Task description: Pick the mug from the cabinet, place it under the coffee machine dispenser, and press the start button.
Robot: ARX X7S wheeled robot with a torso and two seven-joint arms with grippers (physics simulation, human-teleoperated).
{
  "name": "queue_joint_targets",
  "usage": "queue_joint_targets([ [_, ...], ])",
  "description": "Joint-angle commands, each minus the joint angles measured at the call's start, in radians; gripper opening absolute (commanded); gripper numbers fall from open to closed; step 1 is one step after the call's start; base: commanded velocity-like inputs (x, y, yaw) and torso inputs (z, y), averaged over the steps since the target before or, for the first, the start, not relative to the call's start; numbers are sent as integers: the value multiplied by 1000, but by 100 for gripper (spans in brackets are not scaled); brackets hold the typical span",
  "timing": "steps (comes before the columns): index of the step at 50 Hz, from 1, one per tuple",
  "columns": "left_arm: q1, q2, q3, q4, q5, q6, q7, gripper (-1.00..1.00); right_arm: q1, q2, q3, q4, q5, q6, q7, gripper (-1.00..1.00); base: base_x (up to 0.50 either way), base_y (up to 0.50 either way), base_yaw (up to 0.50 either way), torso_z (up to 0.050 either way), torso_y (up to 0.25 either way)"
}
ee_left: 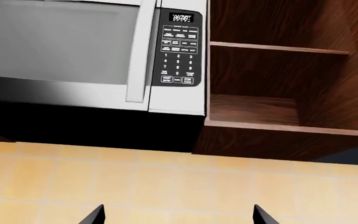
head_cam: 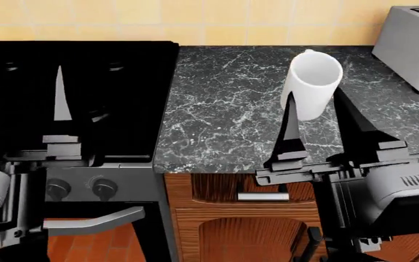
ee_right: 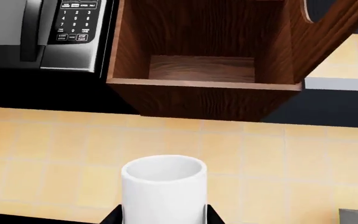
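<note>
The right tool (head_cam: 313, 106) pinches the white mug (head_cam: 311, 90) between its two dark fingers, holding it upright above the black marble counter (head_cam: 224, 120), left of the white toaster (head_cam: 413, 46). The mug's handle faces the far tiled wall (head_cam: 217, 22). The right wrist view shows an open wooden cabinet (ee_right: 204, 70) above and beyond the mug, beside a microwave (ee_right: 61, 32). The left tool (ee_left: 177, 215) is spread, over the black stove (head_cam: 78, 98).
</note>
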Motion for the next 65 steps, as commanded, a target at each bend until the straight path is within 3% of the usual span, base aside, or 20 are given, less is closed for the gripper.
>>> queue_joint_targets([
  [1, 70, -4, 0, 39, -21, 22, 10, 100, -87, -4, -52, 27, -118, -128, -19, -100, 0, 0, 0, 0, 0],
  [18, 70, -16, -9, 48, -51, 14, 3, 100, -90, 1, -53, 21, -107, -139, -26, -100, 0, -26, 0, 0, 0],
  [65, 56, -35, -21, 46, -94, 5, -27, 100, -97, 6, -33, 22, -83, -152, -7, -100, 0, -500, 0, 0, 0],
])
